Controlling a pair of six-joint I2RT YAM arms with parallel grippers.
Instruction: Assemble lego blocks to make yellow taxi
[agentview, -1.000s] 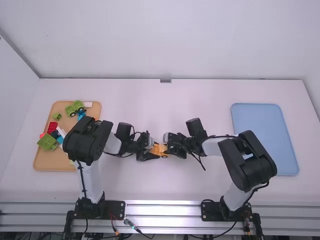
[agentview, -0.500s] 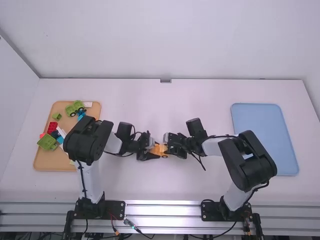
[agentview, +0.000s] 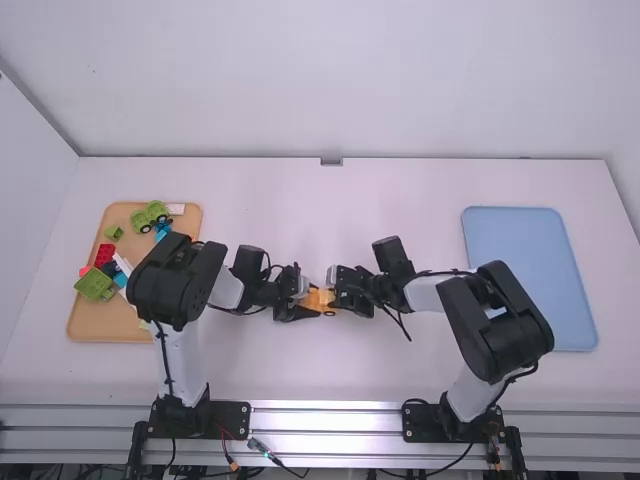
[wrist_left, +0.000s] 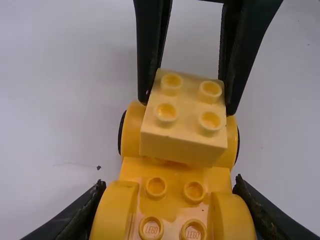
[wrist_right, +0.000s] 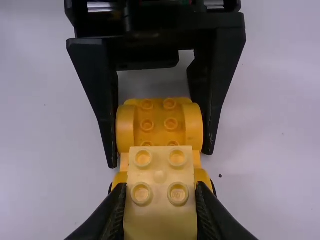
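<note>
The yellow base is clasped by the left gripper, whose jaws are drawn in against the two rounded fenders, one from each side. By this hold the base is presumably braced against twisting while something is pressed onto it. The studs between the fenders are left free, and so is the far end, where the block is to be placed.

The pale block is pinched at its sides by the right gripper, with its jaws brought in only to the block's width. Its studs are kept upward, so its underside can be met by the base. It is held over the end of the base away from the left jaws, by which a clash of the two grippers is avoided. Whether it is fully seated cannot be told; a firm, level push is probably called for, since with a tilt one edge could be left raised.

The work is done on the surface, between the tan tray, where spare bricks are kept, and the blue tray, likely meant for the finished taxi.
</note>
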